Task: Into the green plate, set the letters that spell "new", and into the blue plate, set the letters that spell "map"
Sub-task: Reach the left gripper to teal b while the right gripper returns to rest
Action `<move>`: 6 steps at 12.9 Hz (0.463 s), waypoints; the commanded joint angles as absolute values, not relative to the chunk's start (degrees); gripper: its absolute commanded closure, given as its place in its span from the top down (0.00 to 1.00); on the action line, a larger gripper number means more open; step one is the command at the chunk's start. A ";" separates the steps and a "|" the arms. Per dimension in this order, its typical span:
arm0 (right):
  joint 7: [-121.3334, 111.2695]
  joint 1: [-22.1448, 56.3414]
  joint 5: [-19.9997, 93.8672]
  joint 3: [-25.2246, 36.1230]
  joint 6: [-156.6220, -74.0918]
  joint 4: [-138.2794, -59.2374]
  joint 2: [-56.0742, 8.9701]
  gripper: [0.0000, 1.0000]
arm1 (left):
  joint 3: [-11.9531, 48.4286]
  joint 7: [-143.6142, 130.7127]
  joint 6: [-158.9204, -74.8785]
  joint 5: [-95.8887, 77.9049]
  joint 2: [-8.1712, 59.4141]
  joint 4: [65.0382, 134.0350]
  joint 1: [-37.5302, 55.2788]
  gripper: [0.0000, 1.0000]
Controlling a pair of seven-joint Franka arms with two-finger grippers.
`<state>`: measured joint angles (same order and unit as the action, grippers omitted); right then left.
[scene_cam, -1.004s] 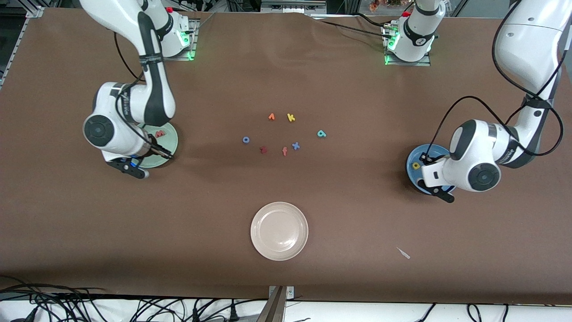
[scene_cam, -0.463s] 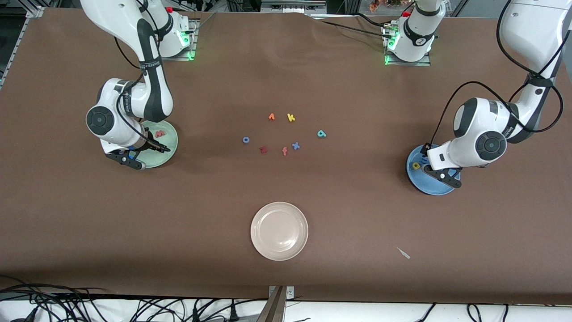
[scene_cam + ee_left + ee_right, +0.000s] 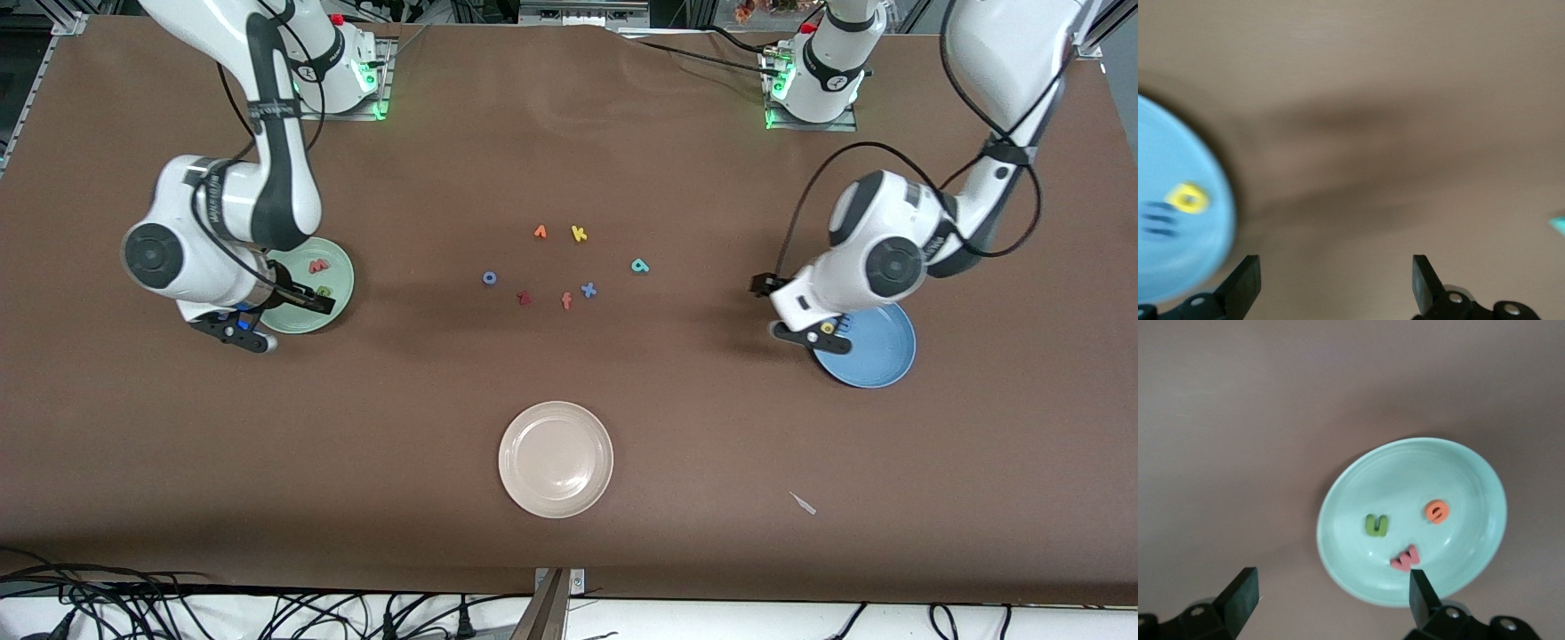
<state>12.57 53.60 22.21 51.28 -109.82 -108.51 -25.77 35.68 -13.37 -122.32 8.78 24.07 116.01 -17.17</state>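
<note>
Both arms have lifted clear of their plates within the last second. The right gripper (image 3: 1328,603), jaws wide and empty, hangs over the round mint-green plate (image 3: 1471,473), where the green foam n (image 3: 1376,525), orange e (image 3: 1437,512) and salmon-pink w (image 3: 1406,557) now lie: "new" looks complete. The left gripper (image 3: 1335,283), equally open and empty, has swung off the round blue plate (image 3: 880,351) toward the desk's middle. The yellow a (image 3: 1187,198) and a blurred blue letter (image 3: 1158,222), probably the m, lie there; the teal p (image 3: 639,265) waits ahead of it on the brown desk (image 3: 676,462).
</note>
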 commanded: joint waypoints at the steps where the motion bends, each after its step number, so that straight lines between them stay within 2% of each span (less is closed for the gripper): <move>1: 8.02 53.79 22.50 55.53 -94.89 -96.72 -25.23 1.00 | 40.94 -25.79 -127.93 7.56 23.99 119.34 -16.97 1.00; 4: 0.11 53.44 19.52 59.76 -83.71 -86.69 -25.22 1.00 | 40.96 -41.52 -133.58 8.26 26.18 120.85 -9.87 1.00; 6: -1.58 53.35 18.55 60.99 -80.35 -83.42 -24.53 1.00 | 40.87 -49.18 -137.27 8.26 28.03 121.02 -7.22 1.00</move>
